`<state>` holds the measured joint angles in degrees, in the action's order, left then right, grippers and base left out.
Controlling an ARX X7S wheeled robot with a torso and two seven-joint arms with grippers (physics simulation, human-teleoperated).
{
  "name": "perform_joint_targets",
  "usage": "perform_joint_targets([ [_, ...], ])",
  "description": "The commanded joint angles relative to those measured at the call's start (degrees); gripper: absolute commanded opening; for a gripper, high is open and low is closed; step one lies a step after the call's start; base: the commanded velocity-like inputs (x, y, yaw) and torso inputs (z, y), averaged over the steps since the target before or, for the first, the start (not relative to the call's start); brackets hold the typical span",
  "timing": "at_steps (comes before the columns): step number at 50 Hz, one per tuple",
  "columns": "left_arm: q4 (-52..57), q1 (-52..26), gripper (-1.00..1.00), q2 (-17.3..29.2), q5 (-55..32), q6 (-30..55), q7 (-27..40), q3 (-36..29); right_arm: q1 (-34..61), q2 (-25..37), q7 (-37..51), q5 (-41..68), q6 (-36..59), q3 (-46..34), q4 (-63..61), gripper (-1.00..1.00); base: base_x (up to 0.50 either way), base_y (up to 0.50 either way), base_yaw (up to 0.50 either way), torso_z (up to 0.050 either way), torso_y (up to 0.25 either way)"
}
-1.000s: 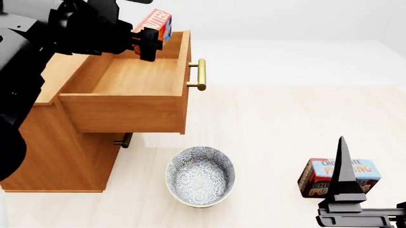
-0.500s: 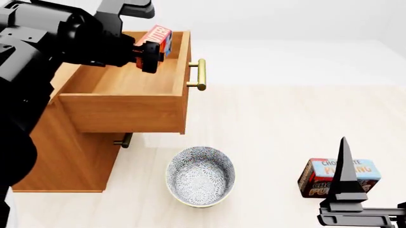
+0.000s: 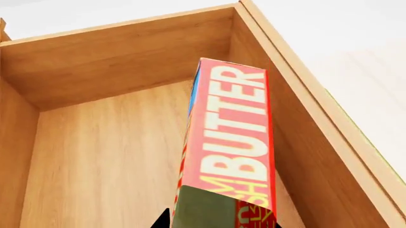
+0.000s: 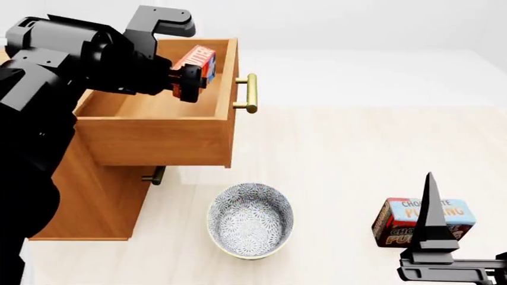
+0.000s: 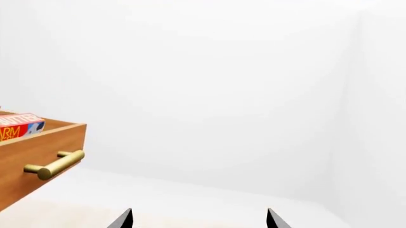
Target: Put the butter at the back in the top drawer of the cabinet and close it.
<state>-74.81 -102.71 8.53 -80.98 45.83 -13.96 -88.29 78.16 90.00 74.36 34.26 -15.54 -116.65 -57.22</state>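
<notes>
My left gripper (image 4: pixel 189 80) is shut on the butter (image 4: pixel 198 62), a small red-and-orange box with white lettering. It holds the box tilted over the pulled-out top drawer (image 4: pixel 158 127) of the light-brown cabinet (image 4: pixel 87 196), close to the drawer's front panel. In the left wrist view the butter (image 3: pixel 231 137) hangs above the plain wooden drawer floor (image 3: pixel 108 156), near a side wall. My right gripper (image 4: pixel 431 208) is open at the lower right with nothing between its fingers; the right wrist view shows the butter (image 5: pixel 19 126) above the drawer's rim.
A patterned bowl (image 4: pixel 250 220) stands on the floor in front of the cabinet. A chocolate pudding box (image 4: pixel 412 217) lies at the lower right, behind my right gripper. The drawer's brass handle (image 4: pixel 250 93) juts toward the open floor; a lower handle (image 4: pixel 154 176) shows beneath.
My left arm has come down and toward me with the butter, lowering it from above the drawer's far rim to just inside the drawer. The right arm has not moved.
</notes>
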Motion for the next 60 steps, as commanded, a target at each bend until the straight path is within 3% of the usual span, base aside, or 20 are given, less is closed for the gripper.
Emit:
perform_joint_targets([
  [1, -0.17, 0.37, -1.0, -0.31, 8.83, 1.51, -0.18, 11.18, -0.24, -0.01, -0.17, 0.18, -0.48, 0.03, 0.48, 1.0, 0.0, 0.0, 0.0, 0.0, 0.0],
  [9, -0.17, 1.95, -1.0, -0.97, 22.8, 3.57, -1.43, 24.23, -0.36, -0.01, -0.2, 0.12, -0.38, 0.05, 0.55, 1.0, 0.0, 0.0, 0.0, 0.0, 0.001],
  [21, -0.17, 4.24, -1.0, -3.21, 53.98, 7.36, -5.97, 51.24, -0.43, -0.01, -0.23, 0.21, -0.52, 0.21, 0.68, 1.0, 0.0, 0.0, 0.0, 0.001, 0.001],
  [30, -0.17, 4.62, -1.0, -4.78, 69.91, 10.12, -8.65, 64.08, -0.69, -0.01, 0.02, -0.13, -0.79, 0.11, 0.78, 1.0, 0.0, 0.0, 0.0, 0.0, 0.001],
  [43, -0.17, 4.87, -1.0, -5.73, 78.5, 12.33, -9.66, 71.58, -1.08, -0.01, 0.55, -0.66, -1.25, -0.05, 0.89, 1.0, 0.0, 0.0, 0.0, 0.001, 0.001],
  [60, -0.17, 5.64, -1.0, -6.33, 80.74, 14.12, -10.92, 72.28, -1.62, -0.01, 0.84, -1.32, -1.97, -0.29, 1.17, 1.0, 0.0, 0.0, 0.0, 0.0, 0.001],
])
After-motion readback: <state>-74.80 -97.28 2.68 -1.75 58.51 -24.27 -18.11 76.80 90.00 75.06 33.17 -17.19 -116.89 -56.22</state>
